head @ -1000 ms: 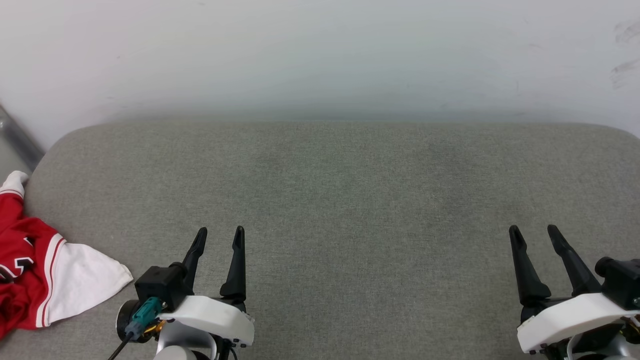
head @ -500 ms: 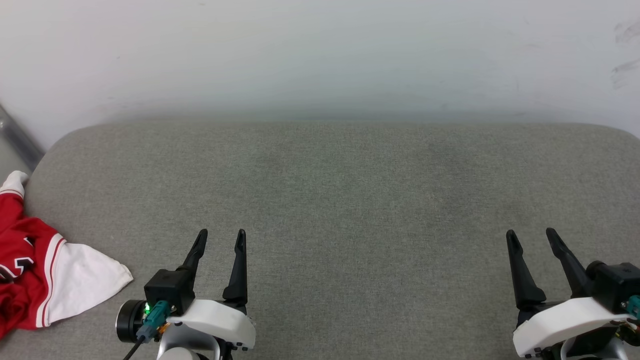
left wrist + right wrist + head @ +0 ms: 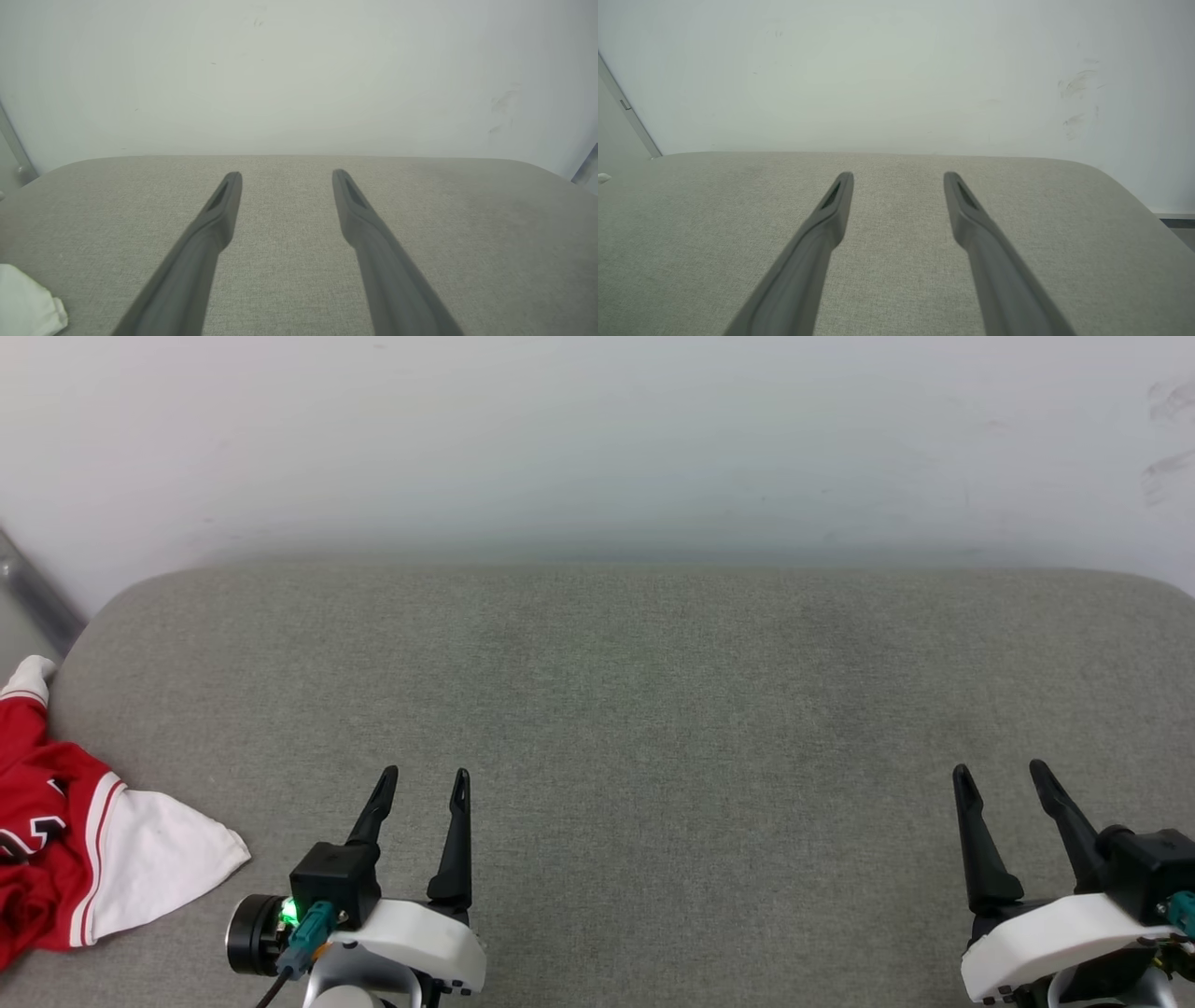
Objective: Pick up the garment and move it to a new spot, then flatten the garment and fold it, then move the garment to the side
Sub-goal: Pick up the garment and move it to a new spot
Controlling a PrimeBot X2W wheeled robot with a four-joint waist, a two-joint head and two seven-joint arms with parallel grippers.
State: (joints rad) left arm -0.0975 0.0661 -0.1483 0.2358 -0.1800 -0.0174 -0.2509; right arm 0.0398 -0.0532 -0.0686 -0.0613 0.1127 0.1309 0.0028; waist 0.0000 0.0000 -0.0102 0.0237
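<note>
head view. the garment [image 3: 56, 859] lies crumpled at the far left edge of the grey cushion [image 3: 653, 709], partly cut off by the frame. it is red cloth with red-and-white striped trim, a bit of black lettering outlined in white, and one white sleeve [image 3: 159, 859] spread out toward the middle of the cushion. nothing touches it.

the left gripper [image 3: 426, 773] sits low at the lower left, just right of the sleeve tip and apart from it. its two dark fingers point up the view with a clear gap between them and nothing in the gap. a green light glows on the black block at its wrist.

the right gripper [image 3: 999, 768] sits at the lower right, well apart from the garment. its fingers are likewise spread and hold nothing.

left wrist view. both fingers stand wide apart over bare grey fabric. we see a white corner of cloth [image 3: 25, 303] at the bottom left edge, clear of the fingers.

right wrist view. the fingers are spread over bare cushion with nothing between them.

behind the cushion is a pale wall [image 3: 597, 439] with faint dark scuffs [image 3: 1167, 429] at its upper right.
</note>
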